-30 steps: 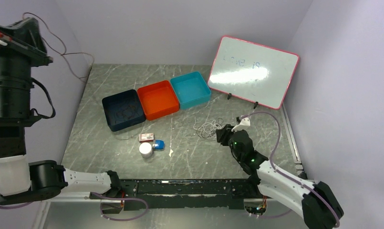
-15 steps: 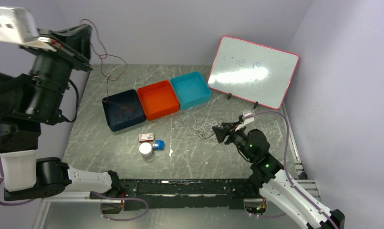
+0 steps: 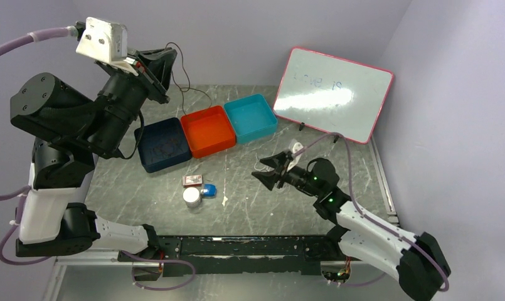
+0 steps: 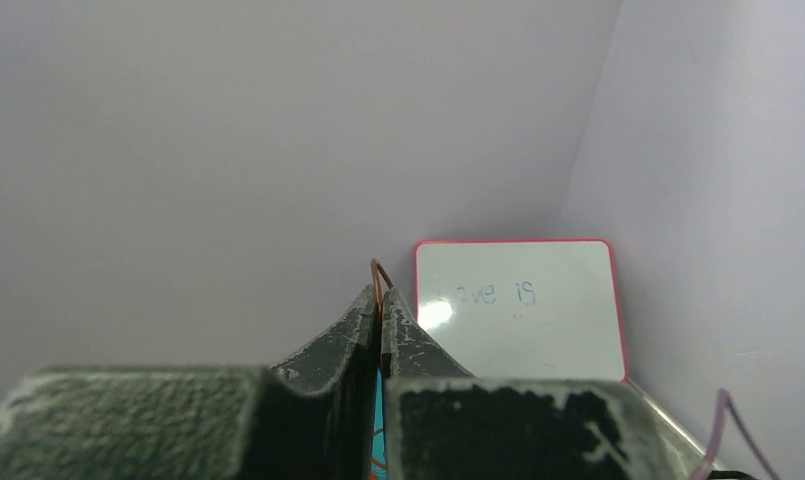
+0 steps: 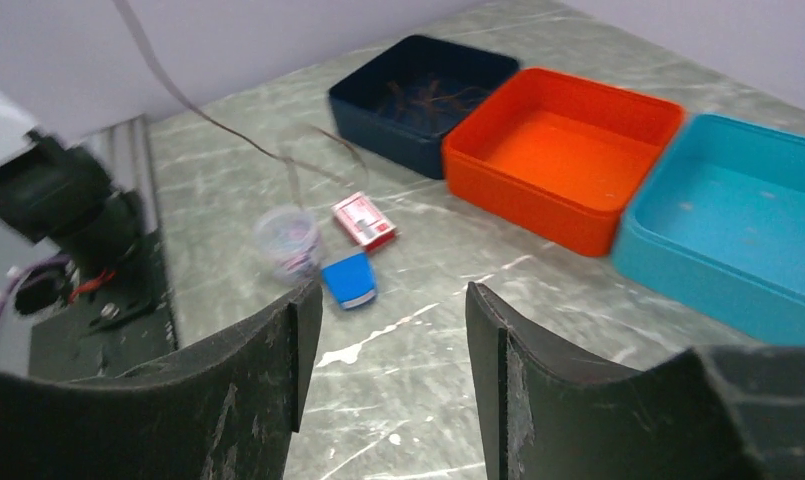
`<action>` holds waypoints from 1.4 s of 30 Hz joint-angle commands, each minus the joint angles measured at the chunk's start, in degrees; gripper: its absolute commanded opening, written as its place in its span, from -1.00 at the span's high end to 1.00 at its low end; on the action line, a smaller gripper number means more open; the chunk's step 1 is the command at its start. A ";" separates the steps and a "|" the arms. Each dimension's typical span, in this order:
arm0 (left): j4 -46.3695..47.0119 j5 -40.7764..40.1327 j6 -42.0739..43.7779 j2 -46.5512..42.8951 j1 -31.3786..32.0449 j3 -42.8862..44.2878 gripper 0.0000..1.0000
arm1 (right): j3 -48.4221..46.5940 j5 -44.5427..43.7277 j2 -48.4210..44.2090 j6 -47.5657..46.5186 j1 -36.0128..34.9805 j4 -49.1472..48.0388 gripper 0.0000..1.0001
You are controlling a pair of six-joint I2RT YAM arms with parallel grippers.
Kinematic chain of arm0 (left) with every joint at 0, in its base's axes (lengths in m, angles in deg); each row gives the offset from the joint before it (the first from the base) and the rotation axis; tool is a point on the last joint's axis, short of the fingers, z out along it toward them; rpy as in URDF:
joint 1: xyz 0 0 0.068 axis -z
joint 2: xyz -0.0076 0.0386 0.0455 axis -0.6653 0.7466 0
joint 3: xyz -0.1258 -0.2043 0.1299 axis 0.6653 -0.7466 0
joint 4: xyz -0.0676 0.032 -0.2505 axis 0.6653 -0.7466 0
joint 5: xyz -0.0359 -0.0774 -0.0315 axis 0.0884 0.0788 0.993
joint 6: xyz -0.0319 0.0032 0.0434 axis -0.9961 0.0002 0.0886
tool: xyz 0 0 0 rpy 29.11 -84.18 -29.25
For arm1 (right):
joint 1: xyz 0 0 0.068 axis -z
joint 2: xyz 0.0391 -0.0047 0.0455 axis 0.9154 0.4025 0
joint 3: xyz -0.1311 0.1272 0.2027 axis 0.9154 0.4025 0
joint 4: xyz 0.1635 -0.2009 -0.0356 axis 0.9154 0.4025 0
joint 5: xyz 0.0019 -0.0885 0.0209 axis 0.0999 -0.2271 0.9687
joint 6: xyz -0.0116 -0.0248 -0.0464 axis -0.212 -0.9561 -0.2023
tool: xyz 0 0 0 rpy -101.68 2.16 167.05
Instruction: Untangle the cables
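Gripping item, left claw (image 3: 167, 58): jaws shut on a thin brown cable (image 3: 181, 78), held high above the surface (image 3: 237, 200). The wrist view confirms the pinch, with the strand arching out past the tips.

Brown cable, lie: a short loop above the claw, then a steep drop below it. From there it hangs in the air, its lower end loose above the table and bins. Long axis: near vertical from the pinch.

Right claw (image 3: 266, 172): jaws apart, nothing held, well above the surface, tips pointing toward the left arm's side.

White cable loops (image 3: 260, 167): lying on the surface below the right claw, mostly hidden by its fingers. Its own wrist view shows bare surface between the fingers, with small items and cable strands beyond.

Navy bin, contents: further fine strands, tangled, well ahead of the right claw.

Judgement: the coming move turns on the brown cable hanging from the left claw, which the right claw heads toward. The left claw is occupied and aloft. Whether the brown cable and white loops are linked cannot be told.
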 commanded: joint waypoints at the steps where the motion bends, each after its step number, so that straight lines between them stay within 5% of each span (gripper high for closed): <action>1: -0.26 2.96 -2.51 -0.24 0.32 0.36 0.86 | -1.21 8.04 5.91 -6.82 -4.26 -11.91 -0.17; 8: -0.98 5.99 -4.75 0.02 0.32 -0.47 0.86 | -5.95 7.85 16.76 -14.17 -9.10 -13.50 -0.17; 17: -1.51 8.70 -6.47 0.04 0.33 -1.15 0.86 | -11.15 8.03 27.54 -11.43 -9.18 -20.09 -0.13; 25: -1.10 8.47 -6.64 -0.69 0.32 -2.06 0.86 | -11.81 6.10 32.63 -7.92 -10.28 -26.77 -0.15; 42: -0.69 8.21 -7.04 -2.43 0.36 -3.65 0.86 | -15.95 5.53 38.02 -11.33 -15.11 -24.60 -0.06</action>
